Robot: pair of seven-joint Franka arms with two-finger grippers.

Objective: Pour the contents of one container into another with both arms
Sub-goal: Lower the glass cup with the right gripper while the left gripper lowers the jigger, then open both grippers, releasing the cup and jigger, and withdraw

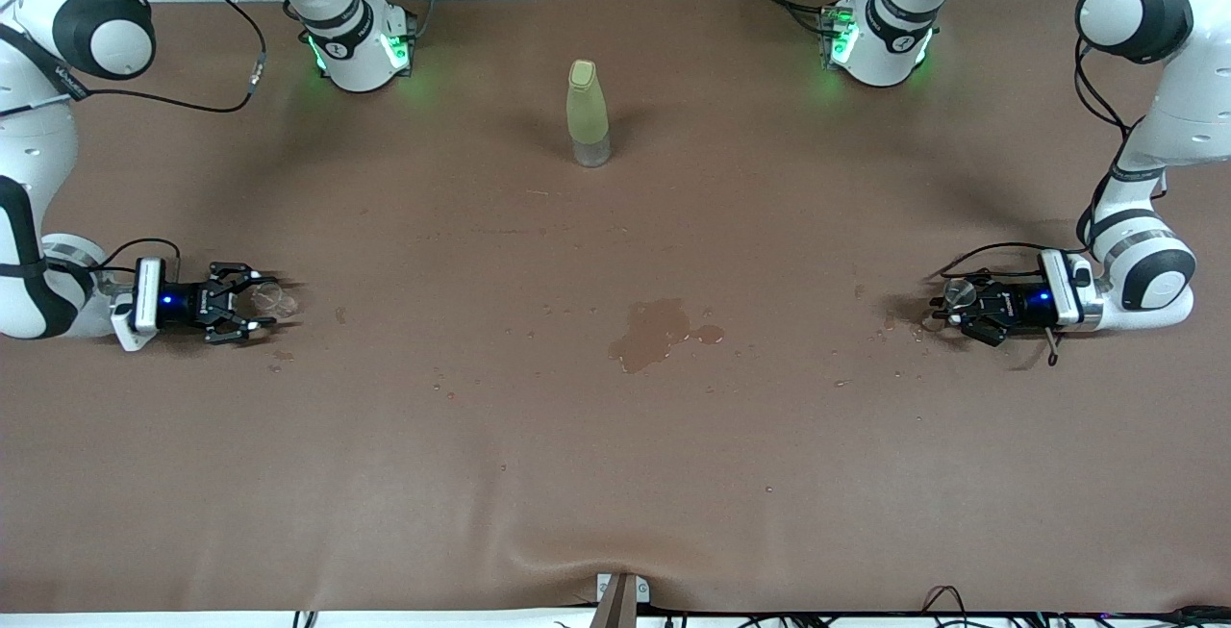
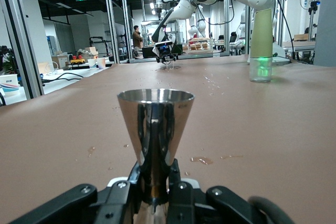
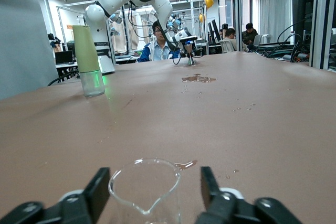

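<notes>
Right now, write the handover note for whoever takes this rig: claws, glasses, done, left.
Left claw: shut on the jigger, low at the left arm's end of the table.
Right claw: open, fingers either side of the tumbler without touching, at the right arm's end.
Bottle: upright mid-table near the bases.
Puddle and droplets mid-table.
Done: both vessels appear set down.
Left: probably release the jigger, retract both arms.
</notes>
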